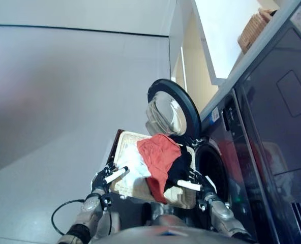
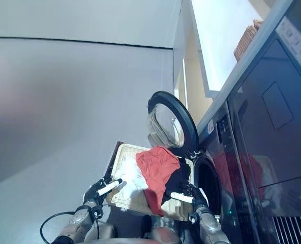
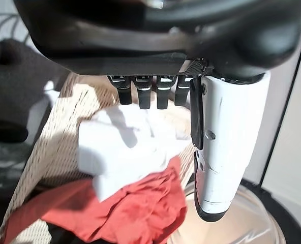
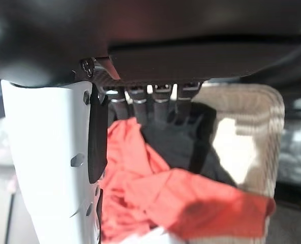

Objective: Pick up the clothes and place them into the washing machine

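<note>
Your left robot hand [image 1: 106,177] and right robot hand [image 1: 195,179] hover over a beige woven basket [image 1: 124,147] heaped with crumpled red, white, black clothes [image 1: 159,157] beside the round glass door [image 1: 172,108]

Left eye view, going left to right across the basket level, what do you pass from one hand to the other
Left hand → white cloth → red cloth → black cloth → right hand → washing machine opening.
</note>
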{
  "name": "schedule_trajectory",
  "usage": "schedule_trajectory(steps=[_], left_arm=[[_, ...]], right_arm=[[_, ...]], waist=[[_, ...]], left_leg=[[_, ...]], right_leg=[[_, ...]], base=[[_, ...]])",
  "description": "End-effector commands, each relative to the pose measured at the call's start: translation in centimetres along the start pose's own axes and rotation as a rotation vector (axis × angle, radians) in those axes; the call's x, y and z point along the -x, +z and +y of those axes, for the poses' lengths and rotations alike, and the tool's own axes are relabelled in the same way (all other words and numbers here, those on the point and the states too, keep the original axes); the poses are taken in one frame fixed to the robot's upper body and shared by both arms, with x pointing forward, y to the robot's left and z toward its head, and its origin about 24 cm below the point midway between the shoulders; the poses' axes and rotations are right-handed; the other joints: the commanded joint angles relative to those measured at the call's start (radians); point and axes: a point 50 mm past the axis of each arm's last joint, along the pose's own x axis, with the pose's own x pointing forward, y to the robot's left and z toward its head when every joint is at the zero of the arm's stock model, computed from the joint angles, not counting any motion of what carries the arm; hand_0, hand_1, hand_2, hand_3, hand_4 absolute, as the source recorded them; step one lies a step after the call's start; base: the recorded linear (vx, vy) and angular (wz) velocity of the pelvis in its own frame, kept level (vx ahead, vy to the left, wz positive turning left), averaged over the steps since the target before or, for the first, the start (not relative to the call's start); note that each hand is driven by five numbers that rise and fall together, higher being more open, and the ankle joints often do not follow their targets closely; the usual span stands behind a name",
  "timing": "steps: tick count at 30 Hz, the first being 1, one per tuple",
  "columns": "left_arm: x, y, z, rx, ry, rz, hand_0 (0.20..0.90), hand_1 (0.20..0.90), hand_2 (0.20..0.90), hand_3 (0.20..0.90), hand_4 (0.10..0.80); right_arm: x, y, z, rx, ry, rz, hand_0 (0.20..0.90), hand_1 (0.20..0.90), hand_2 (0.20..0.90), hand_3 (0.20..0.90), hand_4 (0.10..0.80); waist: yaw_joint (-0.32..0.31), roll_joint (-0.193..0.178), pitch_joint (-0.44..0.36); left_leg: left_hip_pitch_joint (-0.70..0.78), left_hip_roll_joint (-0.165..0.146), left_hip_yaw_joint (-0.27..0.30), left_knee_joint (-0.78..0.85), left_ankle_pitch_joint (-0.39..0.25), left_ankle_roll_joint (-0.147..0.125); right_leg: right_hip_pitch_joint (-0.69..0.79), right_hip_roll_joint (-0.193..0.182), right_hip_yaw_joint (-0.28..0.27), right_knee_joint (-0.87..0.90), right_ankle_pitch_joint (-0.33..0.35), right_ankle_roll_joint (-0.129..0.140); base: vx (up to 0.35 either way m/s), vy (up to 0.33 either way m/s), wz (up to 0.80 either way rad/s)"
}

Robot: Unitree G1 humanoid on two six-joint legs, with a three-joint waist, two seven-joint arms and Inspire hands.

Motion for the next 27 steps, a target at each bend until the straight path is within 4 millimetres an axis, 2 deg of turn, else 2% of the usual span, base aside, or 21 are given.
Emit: schedule_trajectory(steps=[1, 3, 4, 6, 8, 9, 10, 13, 17, 19, 27], left_arm=[[-0.3, 3.1, -0.8, 0.007, -0.032, -0.159, 0.900, 0.900, 0.900, 0.900, 0.800], [-0.3, 3.3, -0.7, 0.006, -0.026, -0.165, 0.900, 0.900, 0.900, 0.900, 0.800], [-0.2, 3.0, -0.4, 0.017, -0.019, -0.159, 0.900, 0.900, 0.900, 0.900, 0.800], [-0.2, 3.0, -0.3, 0.017, -0.019, -0.159, 0.900, 0.900, 0.900, 0.900, 0.800], [-0.1, 2.9, 0.3, 0.028, 0.011, -0.162, 0.900, 0.900, 0.900, 0.900, 0.800], [-0.1, 2.9, 0.3, 0.028, 0.011, -0.162, 0.900, 0.900, 0.900, 0.900, 0.800], [-0.1, 3.3, 0.9, 0.047, 0.044, -0.181, 0.900, 0.900, 0.900, 0.900, 0.800], [-0.2, 3.9, 1.0, 0.055, 0.056, -0.202, 0.900, 0.900, 0.900, 0.900, 0.800], [-0.1, 4.6, 1.1, 0.060, 0.070, -0.233, 0.900, 0.900, 0.900, 0.900, 0.800], [-0.3, 5.3, 1.1, 0.059, 0.081, -0.255, 0.900, 0.900, 0.900, 0.900, 0.800], [-0.1, 5.1, 0.9, 0.042, 0.066, -0.257, 0.900, 0.900, 0.900, 0.900, 0.800]], right_arm=[[0.0, 3.0, -1.8, -0.010, -0.055, -0.167, 0.900, 0.900, 0.900, 0.900, 0.800], [-0.1, 3.3, -1.8, -0.008, -0.057, -0.173, 0.900, 0.900, 0.900, 0.900, 0.800], [-0.1, 3.2, -1.8, 0.001, -0.052, -0.166, 0.900, 0.900, 0.900, 0.900, 0.800], [-0.1, 3.1, -1.8, 0.001, -0.052, -0.166, 0.900, 0.900, 0.900, 0.900, 0.800], [-0.6, 3.5, -1.2, 0.017, -0.044, -0.165, 0.900, 0.900, 0.900, 0.900, 0.800], [-0.6, 3.5, -1.2, 0.017, -0.044, -0.165, 0.900, 0.900, 0.900, 0.900, 0.800], [-0.8, 4.1, -0.8, 0.031, -0.036, -0.184, 0.900, 0.900, 0.900, 0.900, 0.800], [-1.1, 4.8, -0.6, 0.052, -0.044, -0.199, 0.900, 0.900, 0.900, 0.900, 0.800], [-1.5, 6.2, -0.6, 0.072, -0.085, -0.243, 0.900, 0.900, 0.900, 0.900, 0.800], [-1.8, 7.4, -0.7, 0.065, -0.113, -0.272, 0.900, 0.900, 0.900, 0.900, 0.800], [-1.8, 8.2, -1.2, 0.070, -0.139, -0.299, 0.900, 0.900, 0.900, 0.900, 0.800]], waist=[[0.043, 0.045, -0.029], [0.052, 0.051, -0.031], [0.057, 0.062, -0.046], [0.059, 0.061, -0.044], [0.062, 0.068, -0.072], [0.063, 0.067, -0.072], [0.067, 0.067, -0.079], [0.069, 0.067, -0.079], [0.071, 0.065, -0.079], [0.070, 0.066, -0.072], [0.074, 0.069, -0.078]], left_leg=[[-0.017, 0.035, 0.051, -0.149, 0.227, 0.020], [-0.018, 0.036, 0.064, -0.176, 0.241, 0.019], [-0.002, 0.034, 0.073, -0.176, 0.219, 0.024], [0.001, 0.033, 0.075, -0.175, 0.217, 0.025], [0.027, 0.009, 0.125, -0.188, 0.199, 0.048], [0.028, 0.009, 0.126, -0.189, 0.199, 0.048], [0.030, 0.001, 0.152, -0.193, 0.190, 0.058], [0.027, -0.006, 0.165, -0.186, 0.180, 0.065], [0.020, -0.031, 0.175, -0.180, 0.157, 0.083], [0.011, -0.044, 0.181, -0.171, 0.147, 0.092], [-0.002, -0.067, 0.191, -0.156, 0.118, 0.103]], right_leg=[[0.022, -0.004, 0.098, 0.096, -0.014, 0.142], [0.042, -0.007, 0.114, 0.091, -0.024, 0.148], [0.080, -0.021, 0.144, 0.084, -0.048, 0.164], [0.083, -0.022, 0.146, 0.084, -0.048, 0.164], [0.090, -0.082, 0.169, 0.081, -0.036, 0.198], [0.090, -0.083, 0.170, 0.081, -0.036, 0.199], [0.079, -0.106, 0.178, 0.085, -0.023, 0.213], [0.066, -0.118, 0.178, 0.092, -0.015, 0.221], [0.053, -0.143, 0.177, 0.104, 0.026, 0.241], [0.034, -0.153, 0.180, 0.128, 0.068, 0.252], [0.036, -0.187, 0.176, 0.106, 0.143, 0.277]], base=[[0.222, 0.127, -0.23], [0.240, 0.179, -0.56], [0.228, 0.199, -0.61], [0.143, 0.156, -0.58], [0.279, 0.305, -0.70], [0.223, 0.242, -0.66], [0.115, 0.150, -0.39], [0.103, 0.134, -0.26], [0.070, 0.102, 0.00], [0.033, 0.075, -0.07], [0.022, 0.043, -0.04]])
